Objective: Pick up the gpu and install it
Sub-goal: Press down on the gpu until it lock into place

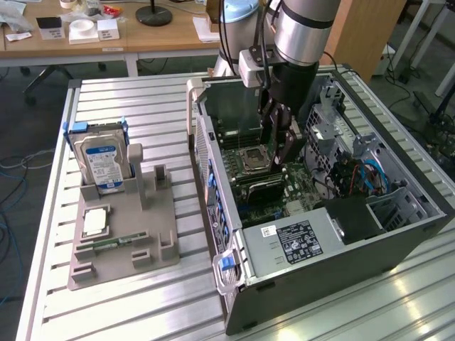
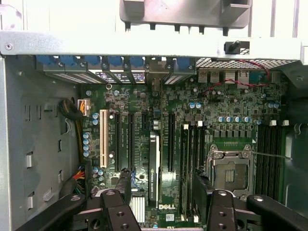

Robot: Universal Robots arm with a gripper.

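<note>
The gpu (image 2: pixel 154 161) stands edge-on in a motherboard slot, its dark face with a printed label turned toward the wrist camera. In the exterior view the gpu (image 1: pixel 260 186) shows as a dark card upright on the board inside the open computer case (image 1: pixel 320 249). My gripper (image 1: pixel 279 153) hangs just above it, inside the case. Seen from the wrist, the gripper (image 2: pixel 163 180) is open, and one black finger (image 2: pixel 126 180) sits on each side of the card with a gap to it. Nothing is held.
The empty CPU socket (image 2: pixel 230 171) lies beside the card, with memory slots around it. Case walls, a drive cage (image 1: pixel 341 142) and cables (image 1: pixel 362 174) hem in the arm. On the exterior view's left, a grey holder (image 1: pixel 121 249) carries a hard drive (image 1: pixel 103 160), a processor (image 1: pixel 96 222) and a memory stick (image 1: pixel 114 243).
</note>
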